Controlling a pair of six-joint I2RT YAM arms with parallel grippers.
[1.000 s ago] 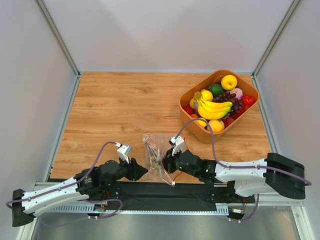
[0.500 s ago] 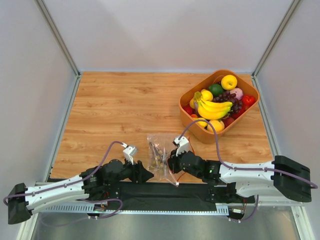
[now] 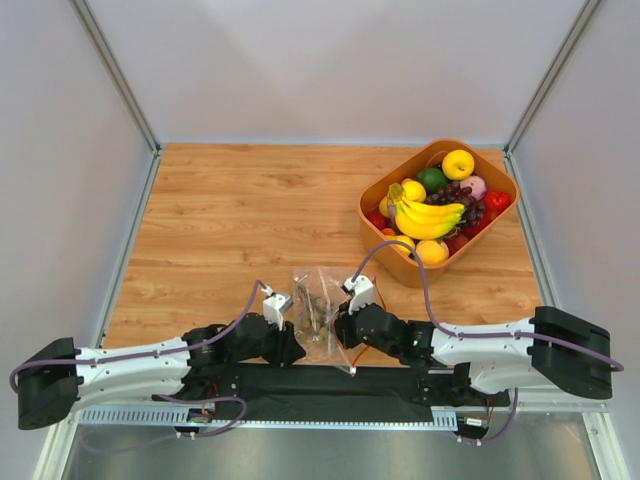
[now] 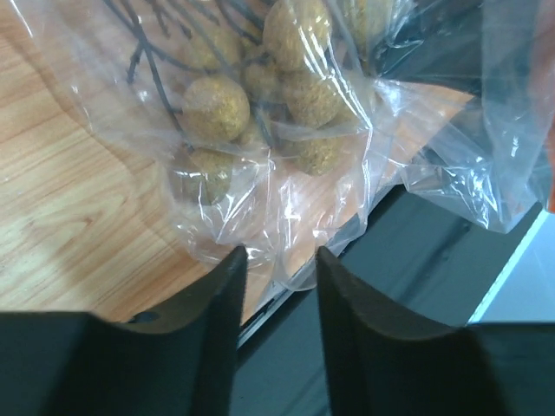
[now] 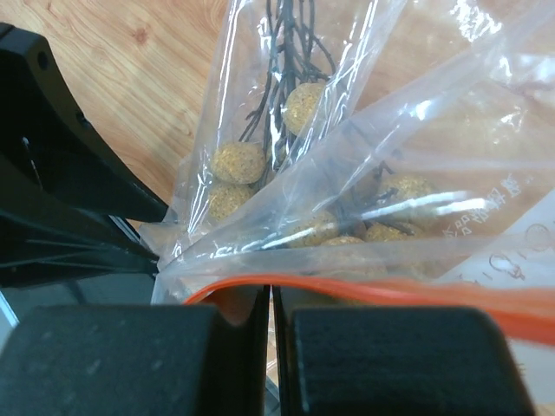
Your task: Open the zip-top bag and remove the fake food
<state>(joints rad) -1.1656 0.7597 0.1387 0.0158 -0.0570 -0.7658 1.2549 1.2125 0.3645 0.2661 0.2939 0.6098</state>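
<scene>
Plastic film of the zip-top bag [image 3: 320, 318] is bunching up at the near edge of the wooden table [image 3: 230, 220], between the two grippers. Inside it the fake food [image 4: 260, 95], a cluster of tan-brown balls on dark stems, is showing through the clear wall. The right gripper [image 5: 270, 299] is pinching the bag's red-orange zip strip [image 5: 390, 290], its jaws standing nearly together with only a thin slit between them. The left gripper [image 4: 277, 260] is holding its jaws partly apart at a corner of the bag, the film hanging just at the fingertips; whether they are touching it cannot be told. An orange basket [image 3: 410, 272] of assorted fruit is sitting well apart at the far right.
</scene>
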